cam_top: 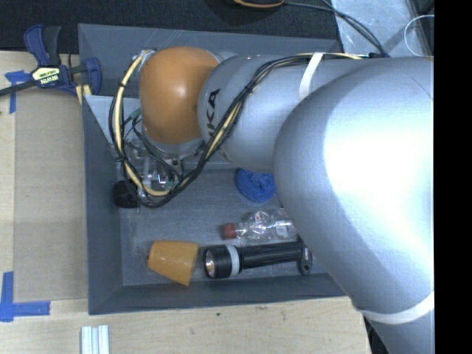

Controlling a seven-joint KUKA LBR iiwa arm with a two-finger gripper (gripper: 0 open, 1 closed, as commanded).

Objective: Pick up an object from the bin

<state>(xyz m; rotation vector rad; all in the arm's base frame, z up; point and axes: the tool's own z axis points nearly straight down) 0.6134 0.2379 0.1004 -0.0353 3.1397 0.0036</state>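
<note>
My gripper [153, 172] is low in the bin's left part, under the arm's orange cover and ringed by cables. Just to its lower left a small black rounded thing [124, 195] lies against the bin's left wall; whether the gripper touches it I cannot tell. A tan cone-shaped cap [174, 262] lies on its side near the front wall, below the gripper. A black flashlight [255, 259] lies end to end with it on the right.
A clear crumpled plastic piece with a red end [258, 226] lies above the flashlight. A blue knobbly thing [255, 186] sits in the middle, partly under the arm, which covers the bin's right and back.
</note>
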